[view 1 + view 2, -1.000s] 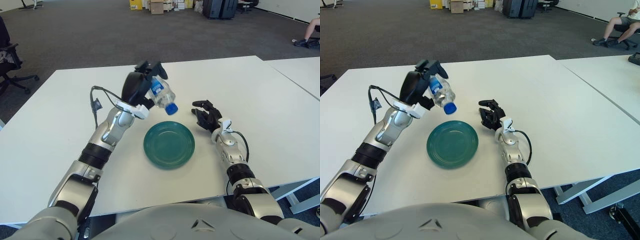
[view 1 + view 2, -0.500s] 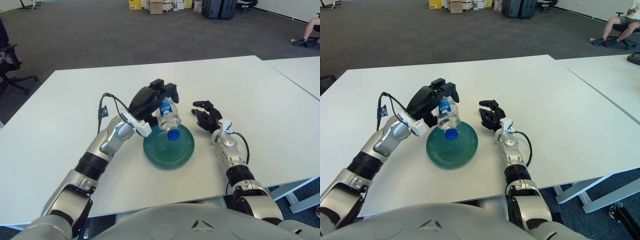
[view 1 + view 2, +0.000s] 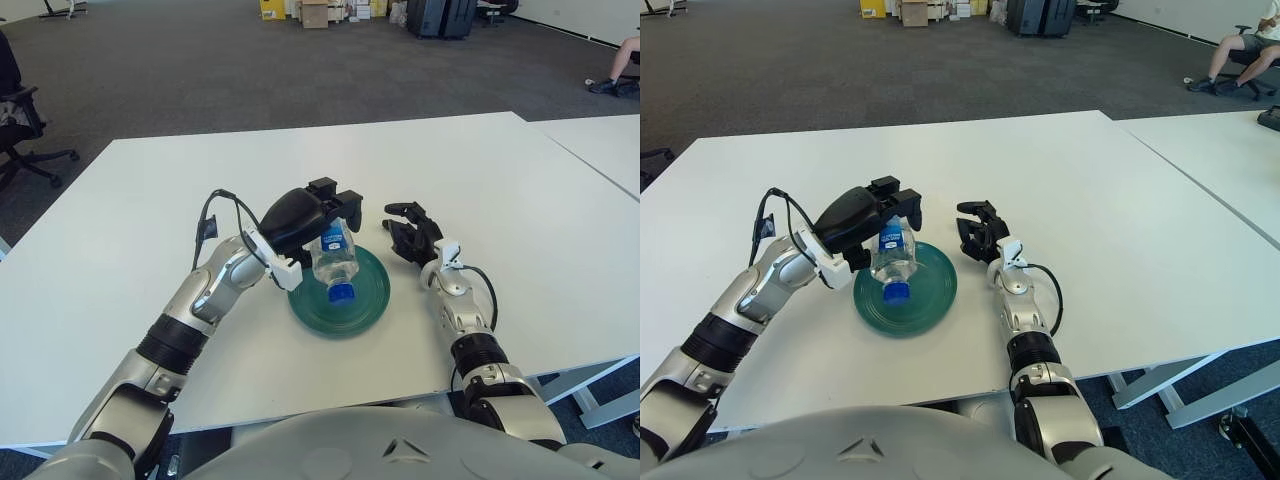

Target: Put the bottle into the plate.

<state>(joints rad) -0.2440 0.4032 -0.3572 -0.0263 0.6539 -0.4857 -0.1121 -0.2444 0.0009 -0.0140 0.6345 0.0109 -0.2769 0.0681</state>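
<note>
A clear plastic bottle point(image 3: 332, 262) with a blue cap and blue label lies tilted, cap down, over the round green plate point(image 3: 365, 300) in the middle of the white table. My left hand point(image 3: 318, 215) is shut on the bottle's upper part and holds it with the cap touching or just above the plate. My right hand point(image 3: 412, 235) rests on the table just right of the plate, fingers relaxed and holding nothing. The same scene shows in the right eye view, with the bottle point(image 3: 890, 258) over the plate point(image 3: 930, 300).
The white table point(image 3: 520, 200) extends wide around the plate. A second table point(image 3: 600, 140) stands to the right. An office chair point(image 3: 20, 120) is at the far left, boxes at the back, and a seated person point(image 3: 1240, 45) at the far right.
My left hand has carried the bottle down and right from above the table to over the plate, lowering it until the cap reaches the plate. The right hand has not moved.
</note>
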